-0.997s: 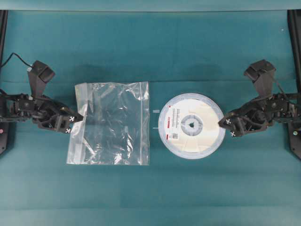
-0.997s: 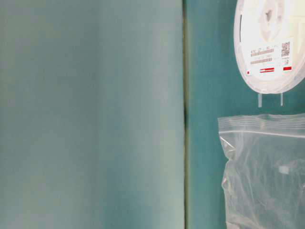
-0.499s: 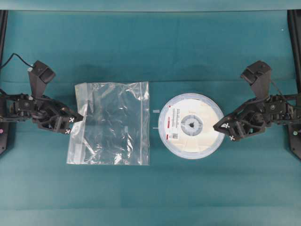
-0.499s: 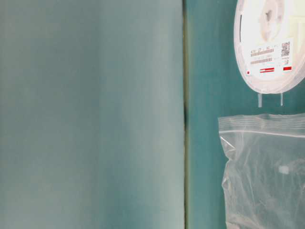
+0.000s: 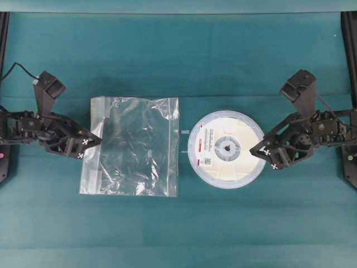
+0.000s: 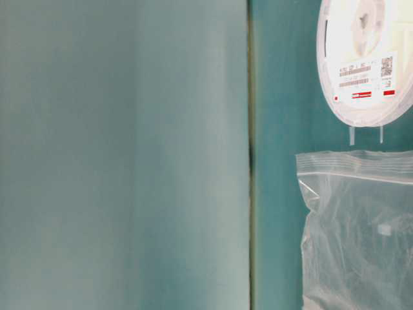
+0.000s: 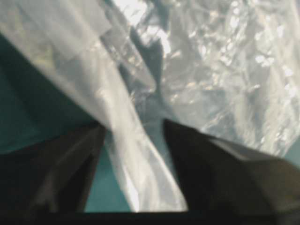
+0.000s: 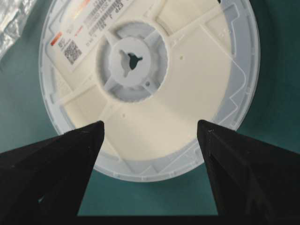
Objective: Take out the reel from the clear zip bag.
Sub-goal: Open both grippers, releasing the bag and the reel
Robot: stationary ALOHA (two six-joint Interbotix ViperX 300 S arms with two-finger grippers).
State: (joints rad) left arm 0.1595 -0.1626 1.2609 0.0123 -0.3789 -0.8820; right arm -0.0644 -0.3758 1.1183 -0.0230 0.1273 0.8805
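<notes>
On the desk (image 5: 223, 234), the reel (image 5: 227, 148) lies flat outside the clear zip bag (image 5: 133, 146), at nine o'clock from the released right pincer (image 5: 262, 155); left pincer (image 5: 91, 146) released.

The flat round white-and-cream reel (image 5: 226, 149) with its pale grey-blue rim lies face up on the teal bench (image 5: 178, 56), fully outside the bag. Its small dark centre hole shows, and a white label with red marks sits toward the bag. The crinkly, transparent, roughly square zip bag (image 5: 131, 146) lies flat just beside it, not touching, its whitish zip strip on the edge facing the reel.
</notes>
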